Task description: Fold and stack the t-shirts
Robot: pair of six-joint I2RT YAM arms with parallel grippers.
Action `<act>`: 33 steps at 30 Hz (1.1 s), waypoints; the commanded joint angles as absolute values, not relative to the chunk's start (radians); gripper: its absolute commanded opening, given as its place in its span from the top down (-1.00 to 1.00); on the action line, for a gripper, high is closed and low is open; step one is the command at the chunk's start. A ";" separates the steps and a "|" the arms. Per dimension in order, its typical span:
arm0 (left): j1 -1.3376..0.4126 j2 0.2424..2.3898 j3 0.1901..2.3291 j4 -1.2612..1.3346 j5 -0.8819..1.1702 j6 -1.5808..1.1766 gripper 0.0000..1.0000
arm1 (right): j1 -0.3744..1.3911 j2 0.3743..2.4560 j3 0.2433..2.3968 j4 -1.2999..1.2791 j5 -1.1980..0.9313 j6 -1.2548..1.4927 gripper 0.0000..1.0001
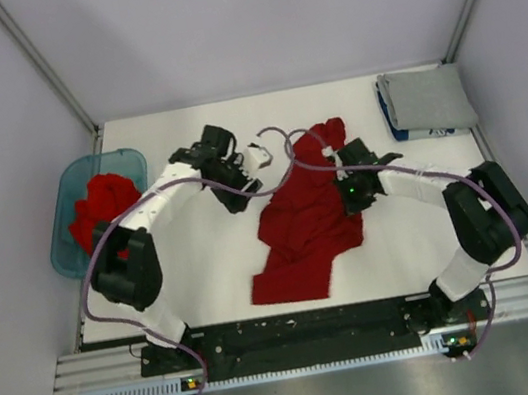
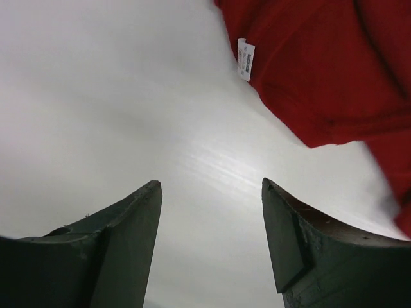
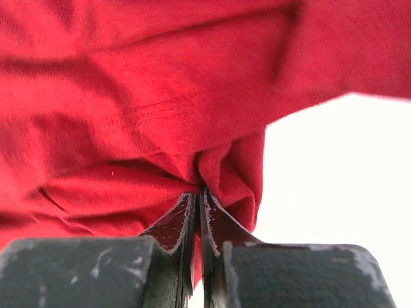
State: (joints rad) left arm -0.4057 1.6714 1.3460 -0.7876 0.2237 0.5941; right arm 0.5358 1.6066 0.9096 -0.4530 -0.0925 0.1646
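A crumpled red t-shirt (image 1: 304, 226) lies in the middle of the white table, running from the back towards the front edge. My right gripper (image 1: 331, 156) is at its right edge and is shut on a fold of the red cloth (image 3: 160, 96), its fingertips (image 3: 199, 191) pinched together. My left gripper (image 1: 259, 156) is open and empty, just left of the shirt's middle, over bare table. In the left wrist view the gripper (image 2: 212, 186) faces the shirt (image 2: 321, 64) and its white neck tag (image 2: 245, 59). A folded grey shirt (image 1: 427, 99) lies at the back right.
A translucent teal tub (image 1: 126, 160) at the left edge holds more bunched red shirts (image 1: 99, 210). Cables loop from both arms over the table's back half. Metal frame posts stand at the back corners.
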 commanded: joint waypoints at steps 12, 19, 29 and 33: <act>-0.586 1.953 1.611 -0.762 0.178 0.479 -0.40 | 0.386 1.399 1.083 -0.414 -0.077 0.115 0.03; -0.384 1.790 1.543 -0.772 0.189 0.413 -0.41 | 0.719 1.402 1.014 -0.307 -0.103 -0.012 -0.11; -0.097 1.488 1.361 -0.704 0.120 0.399 -0.45 | 0.902 1.814 1.270 -0.434 0.115 -0.055 -0.14; -0.063 1.413 1.298 -0.673 0.130 0.411 -0.47 | 0.903 1.864 1.290 -0.446 0.124 -0.094 -0.13</act>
